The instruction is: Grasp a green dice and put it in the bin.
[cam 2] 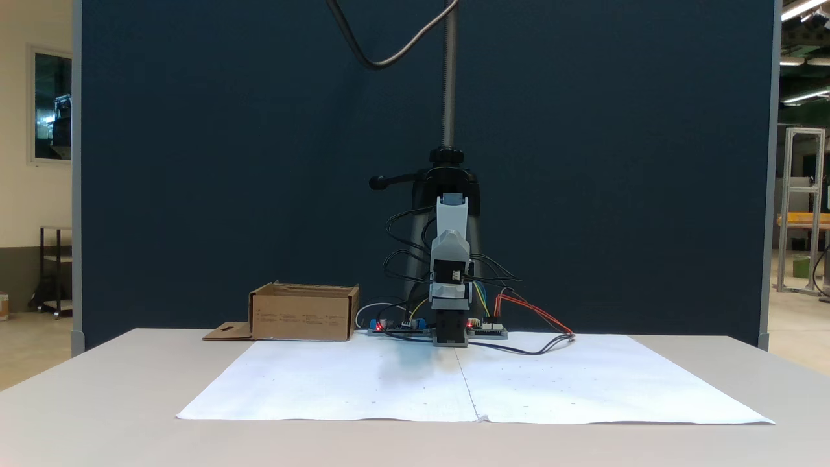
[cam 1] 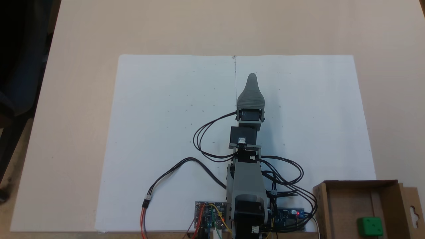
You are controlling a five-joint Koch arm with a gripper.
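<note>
One green dice (cam 1: pixel 370 226) is on show, one bin (cam 1: pixel 360 186), one arm, and two white paper sheets (cam 1: pixel 172 132) laid edge to edge on a pale table (cam 1: pixel 73 66).

The dice is a small bright green cube with softened edges and dark sunken pips; it sits on the floor of the bin, close to the lower edge of the top-down fixed view. The bin is a plain brown cardboard box, open at the top and rectangular, with one flap (cam 1: pixel 413 209) folded outward and cut through by a hang-hole. From the front fixed view the same bin (cam 2: pixel 303 313) stands to the left of the arm's base, its flap lying flat on the table.

The arm is grey plastic with black servo blocks and looping black cables. Its gripper (cam 1: pixel 252 77) points away from the base, over the seam between the sheets, and tapers to a rounded, ribbed shell. From above the jaws lie one over the other, and from the front the gripper (cam 2: pixel 450 342) shows as one dark block, so I cannot tell whether it is parted or closed. Nothing green shows on it.

The dice lies well apart from the gripper, back beside the base and off to the right in the top-down view. Two circuit boards (cam 1: pixel 211 212) with small red lights flank the base.
</note>
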